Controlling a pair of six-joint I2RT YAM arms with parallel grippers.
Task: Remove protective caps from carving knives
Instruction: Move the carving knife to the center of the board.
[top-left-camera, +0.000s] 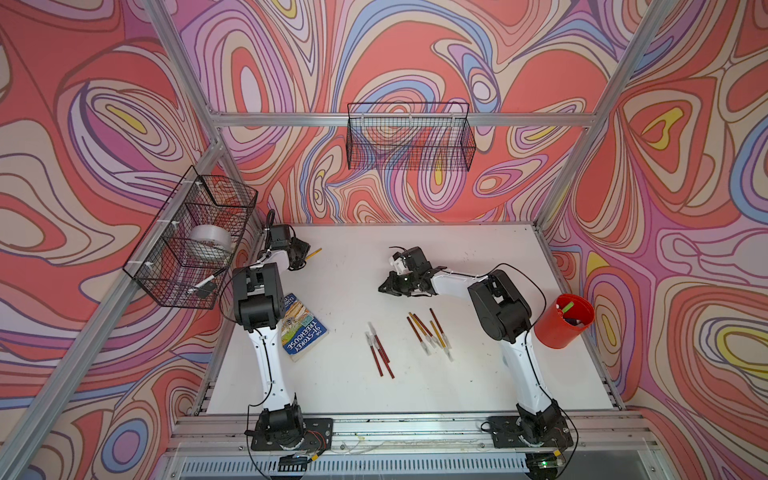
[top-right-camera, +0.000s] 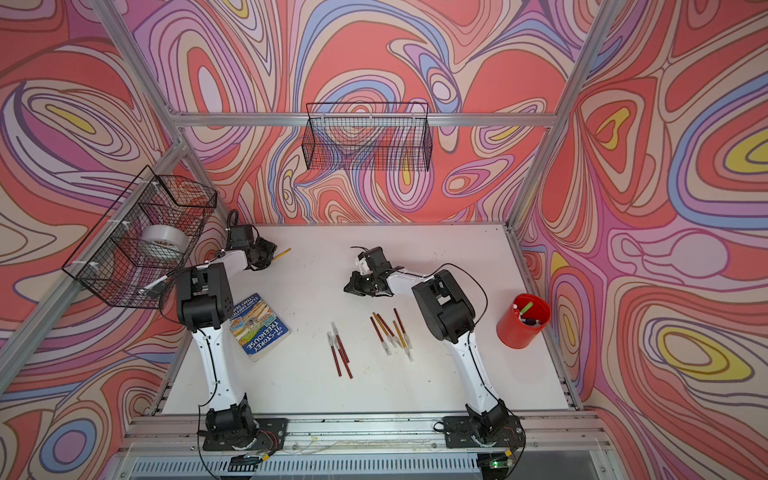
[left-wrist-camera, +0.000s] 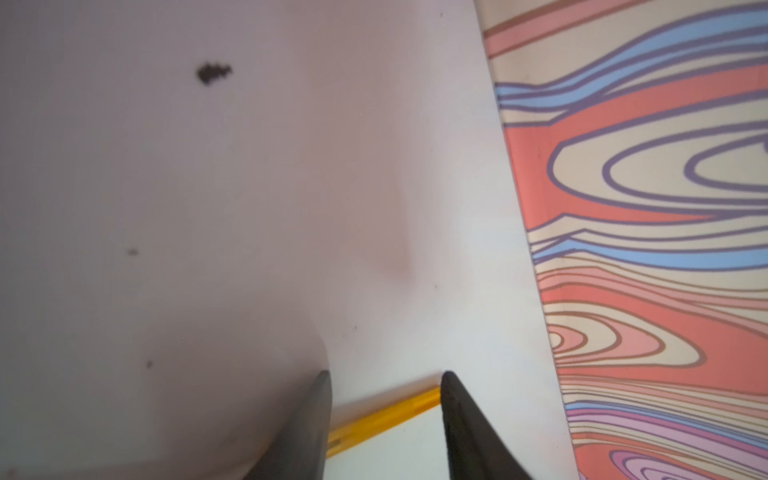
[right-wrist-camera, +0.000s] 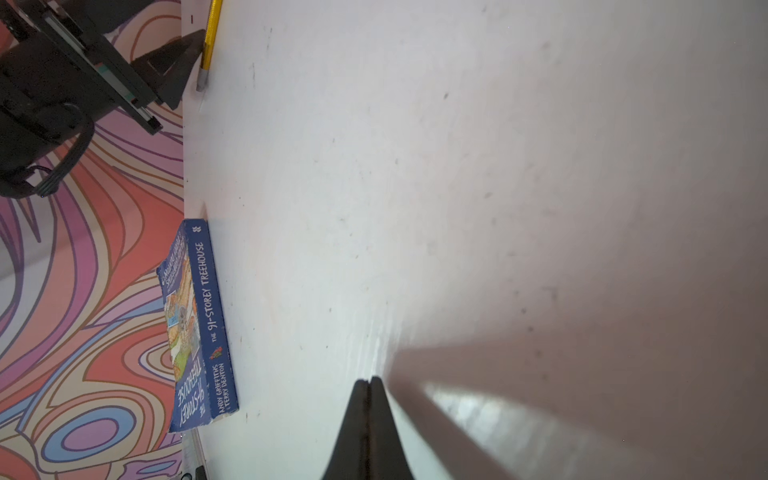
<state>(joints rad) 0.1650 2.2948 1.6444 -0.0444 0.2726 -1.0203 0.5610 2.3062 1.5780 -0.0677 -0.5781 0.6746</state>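
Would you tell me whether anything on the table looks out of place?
One yellow carving knife lies alone in the far left corner by the left claw, apart from the other knives grouped centrally.

Both top views high overhead, facing down on table (top-left-camera: 332, 395), wrist views low, close to it
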